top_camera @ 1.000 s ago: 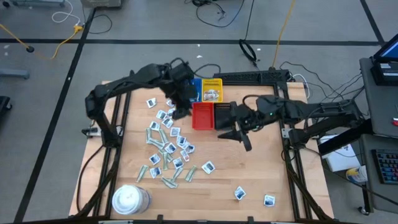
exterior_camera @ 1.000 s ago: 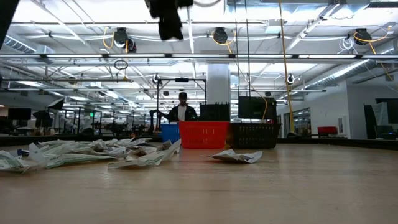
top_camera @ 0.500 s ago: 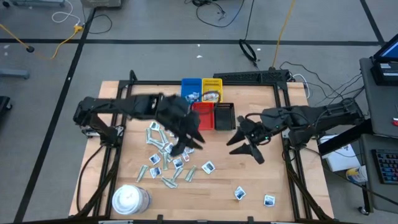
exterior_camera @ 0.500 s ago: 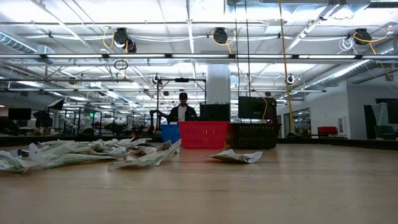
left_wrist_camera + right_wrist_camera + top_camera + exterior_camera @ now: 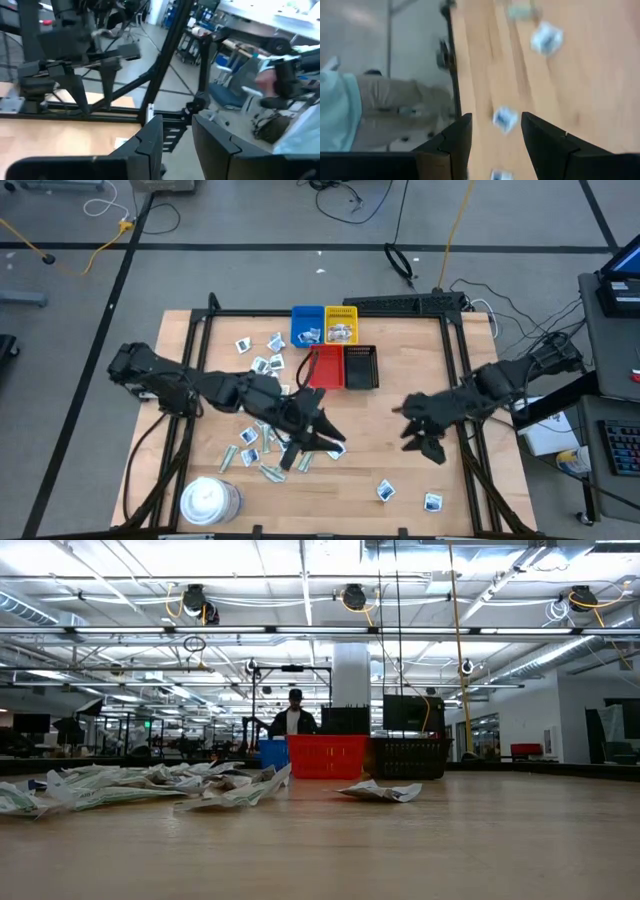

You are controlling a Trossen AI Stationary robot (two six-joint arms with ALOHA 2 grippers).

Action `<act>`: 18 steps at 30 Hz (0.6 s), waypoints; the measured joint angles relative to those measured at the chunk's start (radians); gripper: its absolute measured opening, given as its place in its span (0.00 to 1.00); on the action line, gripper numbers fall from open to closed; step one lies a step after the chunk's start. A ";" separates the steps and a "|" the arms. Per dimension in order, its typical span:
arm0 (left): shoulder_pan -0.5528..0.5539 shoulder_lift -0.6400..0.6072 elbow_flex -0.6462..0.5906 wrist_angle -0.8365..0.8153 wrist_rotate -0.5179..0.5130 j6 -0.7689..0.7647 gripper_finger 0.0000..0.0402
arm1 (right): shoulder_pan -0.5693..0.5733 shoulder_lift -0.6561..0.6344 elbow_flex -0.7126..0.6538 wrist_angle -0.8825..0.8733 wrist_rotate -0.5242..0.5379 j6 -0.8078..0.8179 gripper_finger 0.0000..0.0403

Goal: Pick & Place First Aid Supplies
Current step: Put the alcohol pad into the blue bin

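We see no legible writing on the packets [image 5: 262, 364]; left gripper [image 5: 318, 442] and right gripper [image 5: 420, 430] apparently spread, empty.

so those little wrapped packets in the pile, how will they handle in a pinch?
Probably light and floppy: the packets lie crumpled and curled in the low view. Likely hard to single out, since they overlap in the pile. The left gripper is open above them.

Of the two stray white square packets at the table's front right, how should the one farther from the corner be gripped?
From straight above, the right claw pinching two opposite edges of the white square wrapped packet: it lies flat on the wooden table, clear of neighbours.
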 joint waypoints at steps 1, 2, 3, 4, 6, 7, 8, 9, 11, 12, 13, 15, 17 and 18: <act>-0.008 0.003 0.000 0.002 -0.005 -0.009 0.27 | 0.029 0.000 0.000 -0.034 -0.002 0.048 0.41; -0.014 0.005 0.000 0.000 -0.014 -0.020 0.27 | 0.059 0.000 0.000 -0.068 -0.001 0.098 0.41; -0.022 0.008 -0.001 -0.003 -0.023 -0.029 0.27 | 0.088 0.000 0.000 -0.095 -0.002 0.148 0.41; -0.029 0.009 -0.002 0.000 -0.031 -0.037 0.27 | 0.117 0.003 0.000 -0.114 -0.003 0.195 0.41; -0.044 0.008 -0.002 0.033 -0.049 -0.042 0.27 | 0.182 0.010 0.000 -0.144 -0.003 0.293 0.41; -0.052 0.005 -0.002 0.047 -0.063 -0.041 0.27 | 0.215 0.015 0.000 -0.153 -0.003 0.338 0.41; -0.059 0.003 -0.002 0.060 -0.071 -0.038 0.27 | 0.251 0.022 0.000 -0.154 -0.003 0.383 0.41; -0.067 0.002 -0.001 0.071 -0.078 -0.032 0.27 | 0.284 0.030 0.000 -0.154 -0.003 0.424 0.41; -0.080 0.004 -0.001 0.071 -0.091 -0.021 0.27 | 0.346 0.052 0.000 -0.152 -0.004 0.500 0.41; -0.086 0.004 -0.001 0.068 -0.099 -0.020 0.27 | 0.374 0.065 0.000 -0.151 -0.005 0.533 0.41; -0.090 0.004 -0.001 0.064 -0.106 -0.020 0.27 | 0.399 0.079 0.000 -0.150 -0.004 0.565 0.41; -0.099 0.004 -0.001 0.051 -0.113 -0.018 0.27 | 0.443 0.118 0.000 -0.151 -0.003 0.603 0.41; -0.112 0.004 -0.001 0.009 -0.127 -0.019 0.27 | 0.484 0.167 0.000 -0.154 0.005 0.615 0.41; -0.122 0.004 -0.001 -0.018 -0.146 -0.019 0.27 | 0.503 0.193 0.000 -0.156 0.019 0.617 0.41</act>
